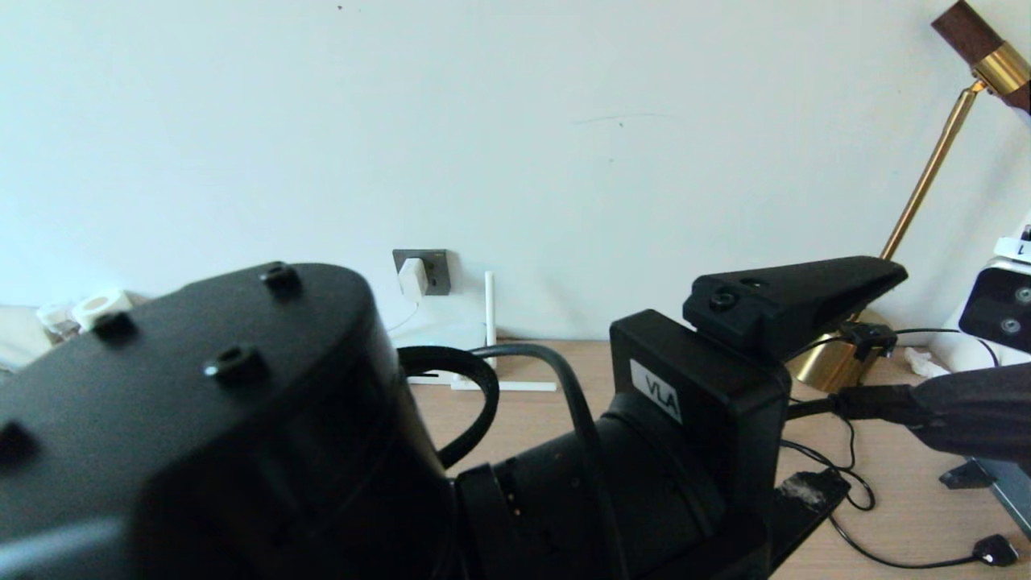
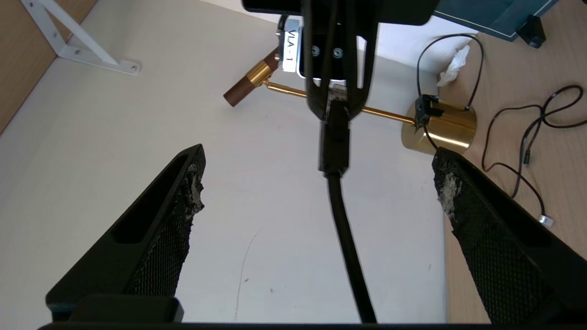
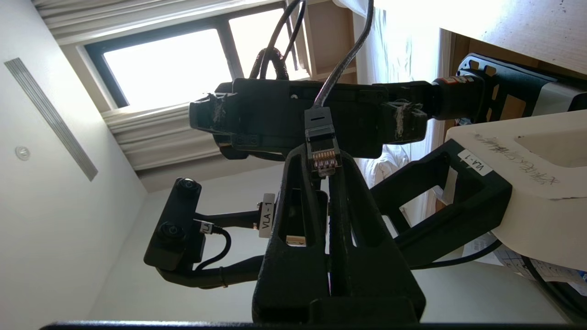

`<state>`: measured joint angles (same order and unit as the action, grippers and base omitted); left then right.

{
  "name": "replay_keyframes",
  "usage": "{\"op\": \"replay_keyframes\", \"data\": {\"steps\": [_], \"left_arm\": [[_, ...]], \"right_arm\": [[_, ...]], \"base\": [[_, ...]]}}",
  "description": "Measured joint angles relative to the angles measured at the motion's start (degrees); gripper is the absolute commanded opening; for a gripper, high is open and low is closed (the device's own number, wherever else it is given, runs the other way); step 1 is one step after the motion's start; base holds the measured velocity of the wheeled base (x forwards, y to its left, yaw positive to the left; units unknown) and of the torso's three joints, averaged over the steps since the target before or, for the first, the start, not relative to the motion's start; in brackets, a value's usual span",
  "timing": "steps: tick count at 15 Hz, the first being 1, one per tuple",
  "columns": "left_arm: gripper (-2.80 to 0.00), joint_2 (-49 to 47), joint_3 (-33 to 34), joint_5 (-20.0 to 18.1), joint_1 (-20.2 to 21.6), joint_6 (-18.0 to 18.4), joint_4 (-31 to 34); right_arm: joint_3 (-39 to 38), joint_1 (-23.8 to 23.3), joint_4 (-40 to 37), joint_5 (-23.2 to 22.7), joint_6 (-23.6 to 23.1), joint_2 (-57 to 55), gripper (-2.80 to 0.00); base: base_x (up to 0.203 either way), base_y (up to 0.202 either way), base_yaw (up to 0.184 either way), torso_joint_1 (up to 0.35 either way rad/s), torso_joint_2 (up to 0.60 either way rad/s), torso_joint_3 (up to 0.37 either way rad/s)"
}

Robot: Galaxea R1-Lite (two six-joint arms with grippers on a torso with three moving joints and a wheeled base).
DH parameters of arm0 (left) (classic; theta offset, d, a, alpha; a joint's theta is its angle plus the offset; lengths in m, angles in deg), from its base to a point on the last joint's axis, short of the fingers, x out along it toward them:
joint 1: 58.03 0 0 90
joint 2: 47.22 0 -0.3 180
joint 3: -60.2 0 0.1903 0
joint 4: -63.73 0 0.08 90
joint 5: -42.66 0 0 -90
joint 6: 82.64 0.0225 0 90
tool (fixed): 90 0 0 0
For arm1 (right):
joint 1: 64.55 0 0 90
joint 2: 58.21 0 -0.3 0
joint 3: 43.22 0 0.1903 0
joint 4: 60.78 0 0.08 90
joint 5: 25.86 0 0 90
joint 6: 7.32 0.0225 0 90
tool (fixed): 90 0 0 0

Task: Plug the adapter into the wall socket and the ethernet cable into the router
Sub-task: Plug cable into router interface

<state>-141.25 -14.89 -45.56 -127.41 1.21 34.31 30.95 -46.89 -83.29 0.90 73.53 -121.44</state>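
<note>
The adapter (image 1: 412, 276) is already sitting in the wall socket (image 1: 422, 271) on the far wall, so the cable step is being worked on. The ethernet cable (image 2: 341, 215) is being gripped at its connector (image 3: 322, 153) by the clenched right gripper (image 3: 326, 176), out at the right side. The left gripper (image 2: 316, 183) is being held wide open, with the cable hanging between its fingers, untouched. The router (image 1: 439, 334) is mostly hidden behind the left arm; only an antenna (image 1: 489, 310) is being shown. Next, the connector probably needs carrying left to the router's ports. Little open room is being left there between arm, wall and lamp (image 1: 838, 362).
</note>
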Motion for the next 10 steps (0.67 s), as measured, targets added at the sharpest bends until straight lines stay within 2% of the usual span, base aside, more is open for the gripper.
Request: {"op": "replay_keyframes", "data": {"steps": [3,4,10], "left_arm": [[0.0,0.0,-0.1,0.0,0.6,-0.1,-0.1],[-2.8,-0.1,-0.3,0.0,0.6,-0.1,-0.1],[-2.8,-1.6,-2.3,-0.7,0.6,-0.1,-0.2]], "right_arm": [[0.0,0.1,0.0,0.0,0.0,0.1,-2.8],[-0.1,0.2,0.0,0.0,0.0,0.1,-2.8],[-0.3,0.5,0.0,0.0,0.0,0.0,-2.8]], "base": [[0.0,0.0,0.0,0.0,0.0,0.0],[0.0,0.0,0.0,0.0,0.0,0.0],[0.0,0.0,0.0,0.0,0.0,0.0]]}}
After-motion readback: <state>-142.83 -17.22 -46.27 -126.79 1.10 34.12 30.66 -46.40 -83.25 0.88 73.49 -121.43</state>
